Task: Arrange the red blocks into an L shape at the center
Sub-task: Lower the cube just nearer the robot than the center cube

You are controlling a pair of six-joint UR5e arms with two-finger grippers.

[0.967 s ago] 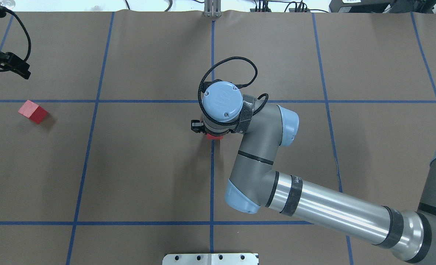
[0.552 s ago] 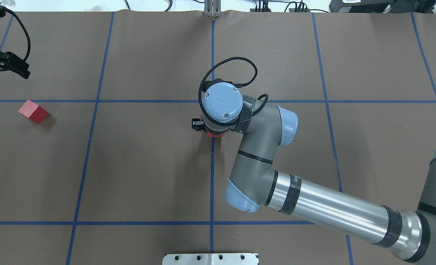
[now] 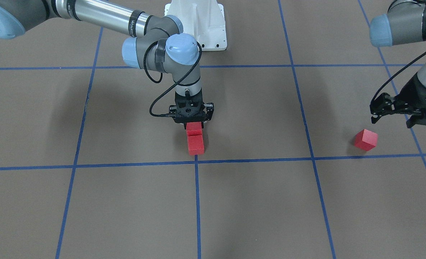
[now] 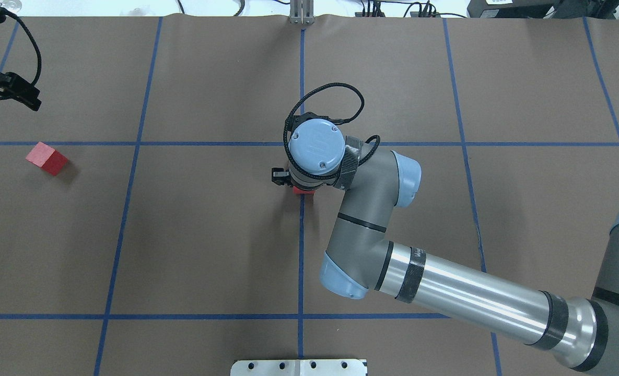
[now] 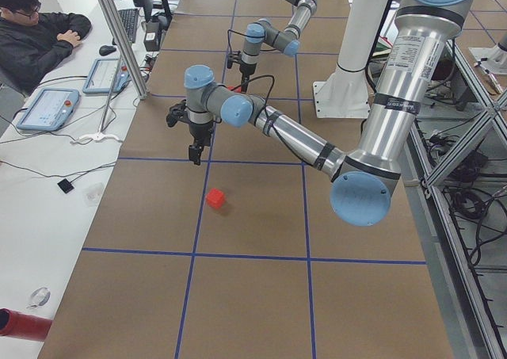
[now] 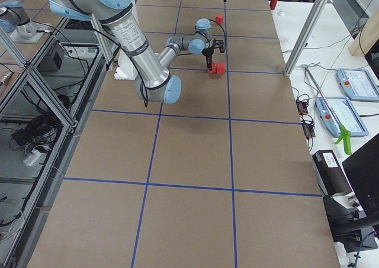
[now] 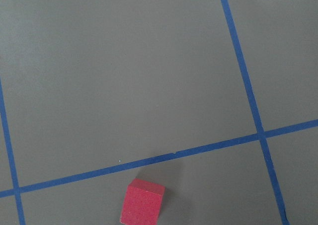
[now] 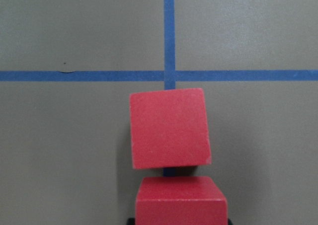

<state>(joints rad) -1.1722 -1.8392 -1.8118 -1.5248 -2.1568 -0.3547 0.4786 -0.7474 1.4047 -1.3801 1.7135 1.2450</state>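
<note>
Red block clamped in right tool, just beside second red block near center crossing; third red block well apart on tabletop, near left tool, spread wide.

Overhead, the right arm's wrist hides the right gripper partly and the far block entirely; of the gripped block only a red sliver shows. Right wrist view clips the gripped block at the bottom edge, jaws barely peeking. Left gripper cut by overhead's left edge. Lone block clipped in left wrist view.
</note>
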